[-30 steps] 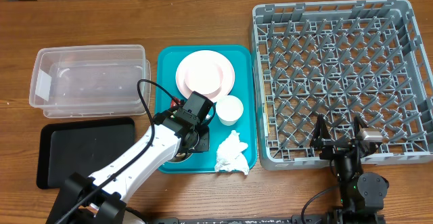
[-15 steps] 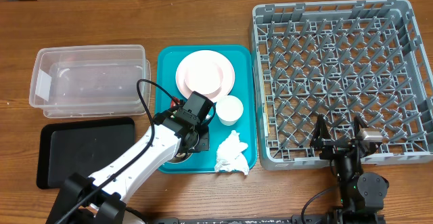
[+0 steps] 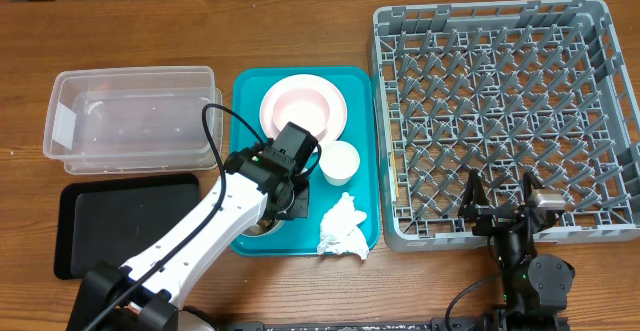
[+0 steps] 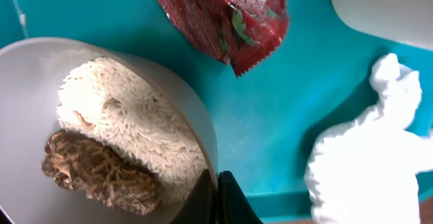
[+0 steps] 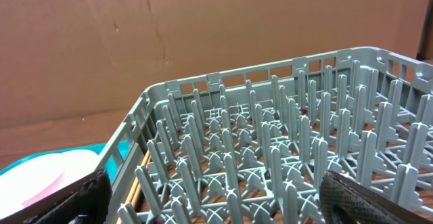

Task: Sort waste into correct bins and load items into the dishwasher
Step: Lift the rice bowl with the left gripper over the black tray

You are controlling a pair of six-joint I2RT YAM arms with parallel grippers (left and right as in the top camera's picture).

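One left hand (image 4: 216,195) clenched on bowl (image 4: 27,116) rim; rice (image 4: 135,116) just inside that rim

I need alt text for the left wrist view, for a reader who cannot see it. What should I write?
The left fingers pinch the rim of a whitish bowl holding white rice and a brown food scrap, with a teal tray beneath. A red wrapper shows at the top, a crumpled white napkin at the right.

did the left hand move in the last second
Yes. In the overhead view the left hand has shifted toward the pink plate, now covering its near rim, with the bowl rim pinched.
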